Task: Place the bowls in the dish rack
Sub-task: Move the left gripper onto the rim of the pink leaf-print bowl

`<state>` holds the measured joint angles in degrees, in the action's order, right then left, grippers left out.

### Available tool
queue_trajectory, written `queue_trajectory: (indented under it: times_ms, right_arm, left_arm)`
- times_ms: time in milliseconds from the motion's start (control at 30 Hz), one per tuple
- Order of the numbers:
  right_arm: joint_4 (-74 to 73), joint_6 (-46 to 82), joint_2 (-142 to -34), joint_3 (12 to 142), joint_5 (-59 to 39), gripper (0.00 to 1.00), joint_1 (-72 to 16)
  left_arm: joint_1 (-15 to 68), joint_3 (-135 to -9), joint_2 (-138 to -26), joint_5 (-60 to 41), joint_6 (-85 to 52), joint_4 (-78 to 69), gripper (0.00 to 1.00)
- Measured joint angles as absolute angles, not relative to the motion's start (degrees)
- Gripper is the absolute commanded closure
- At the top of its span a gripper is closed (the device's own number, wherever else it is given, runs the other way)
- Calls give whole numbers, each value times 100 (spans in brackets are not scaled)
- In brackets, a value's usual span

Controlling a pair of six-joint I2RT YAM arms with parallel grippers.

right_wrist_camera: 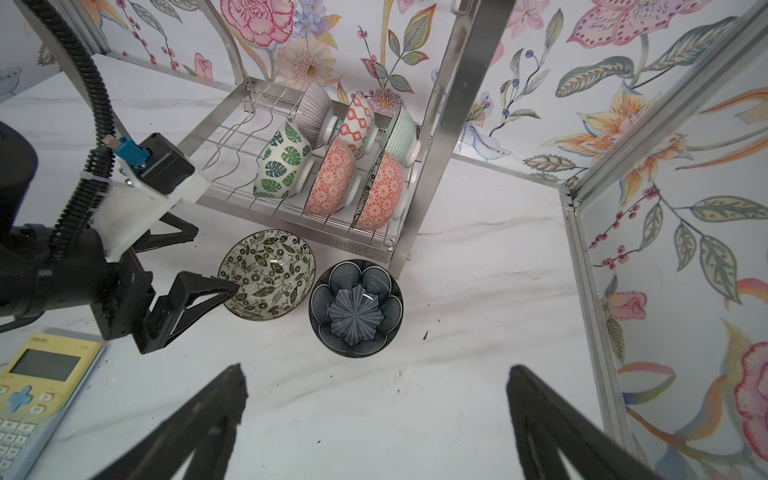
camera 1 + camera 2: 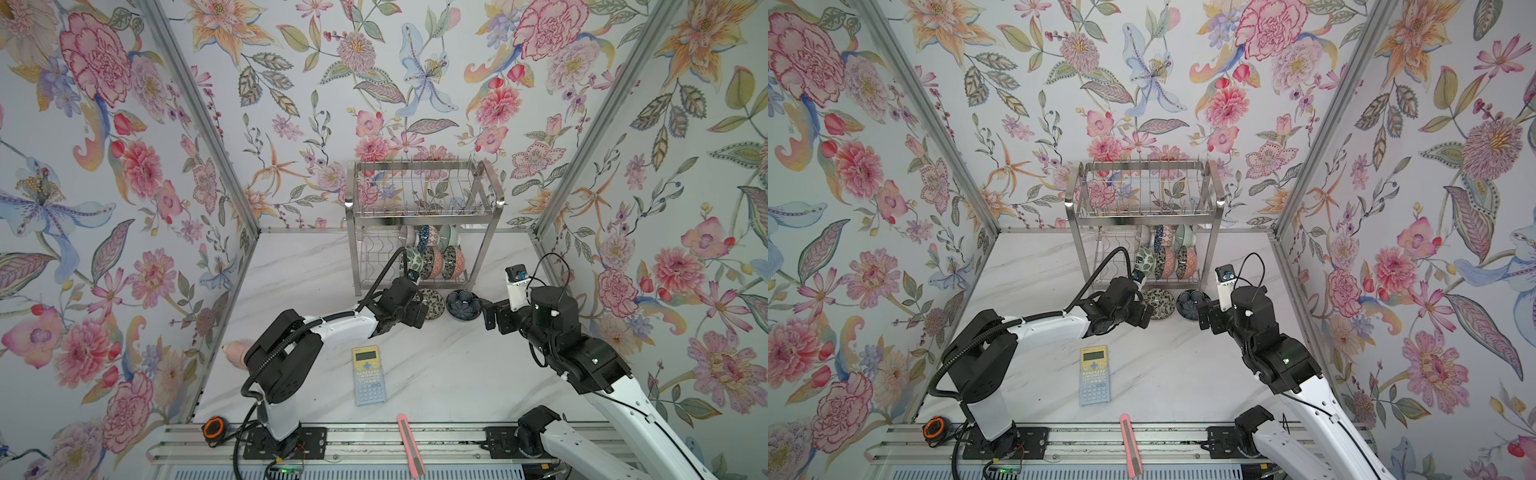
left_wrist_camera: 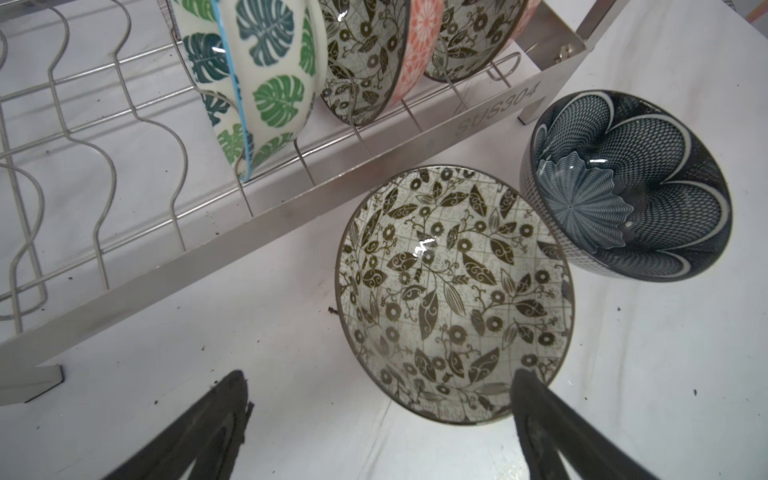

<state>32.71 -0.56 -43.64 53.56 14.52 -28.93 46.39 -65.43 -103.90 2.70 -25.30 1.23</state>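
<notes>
Steel dish rack (image 2: 424, 216) mid-frame, six bowls (image 2: 432, 259) on edge in lower tier, floral bowl (image 2: 435, 302) and dark blue bowl (image 2: 462, 306) upright just below.

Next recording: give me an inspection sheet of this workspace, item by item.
Surface: white marble tabletop, dark specks.
Job's things: dish rack, six bowls on edge in lower tier, upper tier without bowls; floral bowl and dark blue bowl on tabletop before it.
Clutter: calculator, pink utility knife, orange tape measure, pinkish object hidden behind left arm.
Claws: left claw open, one finger at floral bowl's rim; right claw open, short of dark blue bowl.
Cables: black conduit arcs before rack's lower tier; thin black cable loops above right wrist.
Surroundings: floral walls on three sides, metal corner posts.
</notes>
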Motion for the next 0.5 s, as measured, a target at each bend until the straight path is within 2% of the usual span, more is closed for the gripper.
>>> queue_trajectory:
  times_ms: [267, 500]
  right_arm:
    - [3170, -56, -4257, 5238, 1629, 1, -2893]
    - [3159, -58, -4257, 5238, 1695, 1, -2895]
  left_arm:
    - [4217, -6862, -10796, 16, -2646, 73, 1]
    - [4086, -7240, -11172, -141, -2644, 80, 9]
